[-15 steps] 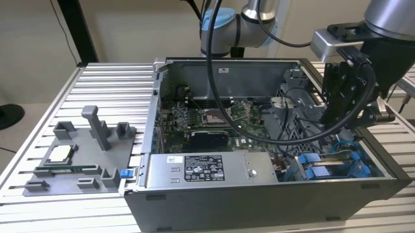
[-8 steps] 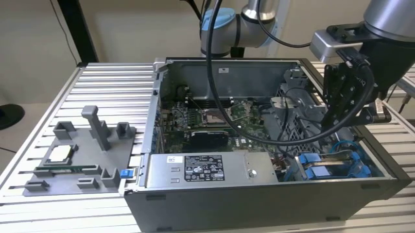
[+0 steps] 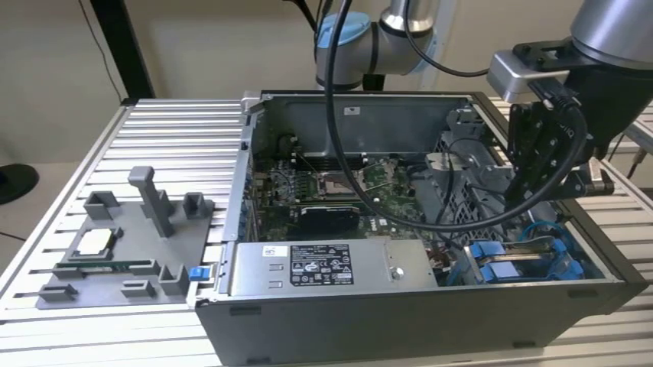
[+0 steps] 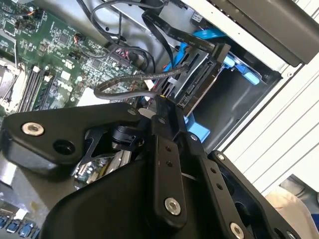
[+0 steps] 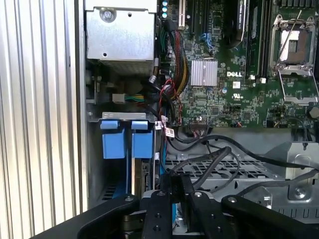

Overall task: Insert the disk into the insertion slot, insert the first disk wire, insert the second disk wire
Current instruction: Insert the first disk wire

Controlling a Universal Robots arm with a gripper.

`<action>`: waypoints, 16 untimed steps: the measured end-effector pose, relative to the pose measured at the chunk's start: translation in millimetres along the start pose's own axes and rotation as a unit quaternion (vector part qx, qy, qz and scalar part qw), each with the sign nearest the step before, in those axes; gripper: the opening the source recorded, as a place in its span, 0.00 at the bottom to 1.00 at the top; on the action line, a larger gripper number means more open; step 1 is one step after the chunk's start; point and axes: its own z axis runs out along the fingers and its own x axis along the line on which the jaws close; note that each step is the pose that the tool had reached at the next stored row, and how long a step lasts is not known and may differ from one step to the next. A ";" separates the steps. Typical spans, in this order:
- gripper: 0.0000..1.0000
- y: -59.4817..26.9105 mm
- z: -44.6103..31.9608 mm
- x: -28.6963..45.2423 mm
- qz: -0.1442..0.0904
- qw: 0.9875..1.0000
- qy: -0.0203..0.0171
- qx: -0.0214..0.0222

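Note:
The disk (image 4: 199,87) sits edge-up in its slot in the open case's front corner, held in its blue frame (image 3: 507,267). In the first wrist view its two blue tabs (image 5: 122,143) stand above the disk's thin edge (image 5: 145,174). My gripper (image 4: 162,102) reaches down over the case right beside the disk's connector edge. Its fingers are shut on the end of a black disk wire (image 4: 124,84), which loops back toward the motherboard. The exterior view shows the gripper (image 3: 525,202) at about the height of the case's open top on that view's right. More black wires (image 5: 214,159) curl just past the fingertips (image 5: 187,186).
The case (image 3: 408,321) stands open-topped on a slatted metal table (image 3: 173,130). Inside are the green motherboard (image 3: 326,183), a grey labelled power-supply box (image 3: 321,267) and a perforated metal cage (image 5: 224,167). A grey fixture plate (image 3: 112,252) with small parts lies at the exterior view's left.

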 end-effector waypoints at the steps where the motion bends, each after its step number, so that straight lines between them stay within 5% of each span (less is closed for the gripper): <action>1: 0.00 0.0 0.0 0.0 0.000 1.000 0.000 0.000; 8: 0.00 -5.6 1.0 0.3 0.000 1.000 0.000 -0.001; 16: 0.00 -22.2 2.2 1.1 0.001 1.000 0.000 -0.009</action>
